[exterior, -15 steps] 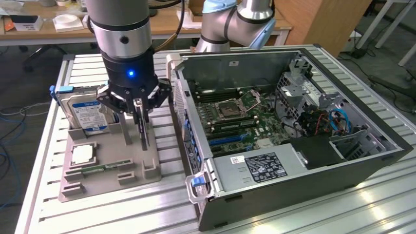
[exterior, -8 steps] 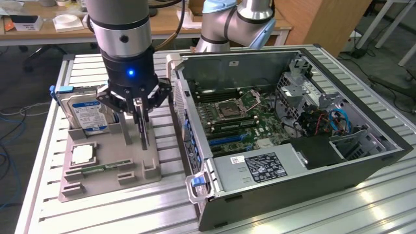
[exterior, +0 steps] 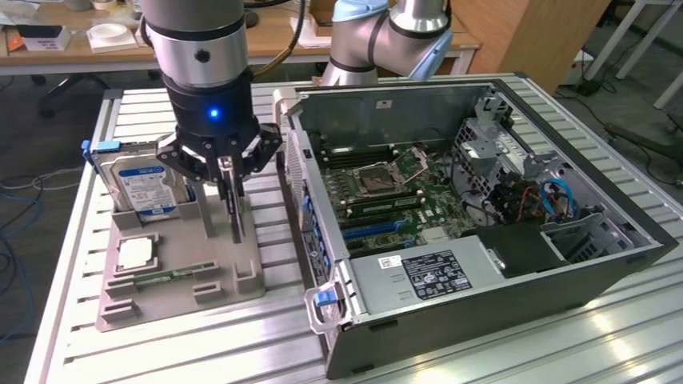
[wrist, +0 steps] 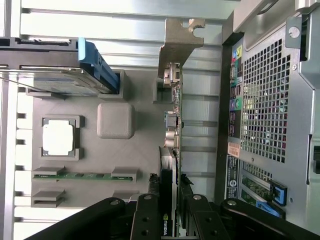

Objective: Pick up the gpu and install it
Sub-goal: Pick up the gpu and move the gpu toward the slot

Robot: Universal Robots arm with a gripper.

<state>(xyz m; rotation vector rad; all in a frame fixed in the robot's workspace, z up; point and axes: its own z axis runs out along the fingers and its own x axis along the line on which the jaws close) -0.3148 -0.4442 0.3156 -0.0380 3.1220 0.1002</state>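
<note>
GPU (exterior: pixel 233 212) (wrist: pixel 173 125), a flat green circuit-board card with a black cooler block and a silver metal end bracket, is seen edge-on, standing upright at the grey plastic holder tray (exterior: pixel 229 284) (wrist: pixel 145 75), on the side nearest the case. It is clasped by the gripper (exterior: pixel 227 172) (wrist: pixel 170 200), whose black fingers (wrist: pixel 146 220) are closed against its two faces, one on each side of the cooler block. Whether its lower edge is clear of the tray cannot be told. In the same tray, a silver hard drive with a blue label (exterior: pixel 144 184) (wrist: pixel 50 75) is stood upright to the exterior view's left of the card, while a square silver processor chip (exterior: pixel 137 254) (wrist: pixel 58 137) is laid flat and a narrow green memory stick (exterior: pixel 160 276) (wrist: pixel 85 175) stands on its long edge in slotted holders. An open black-and-silver computer case (exterior: pixel 481 264) (wrist: pixel 265 100) is set just beside the tray on the exterior view's right, on a slatted aluminium table (exterior: pixel 192 352).
</note>
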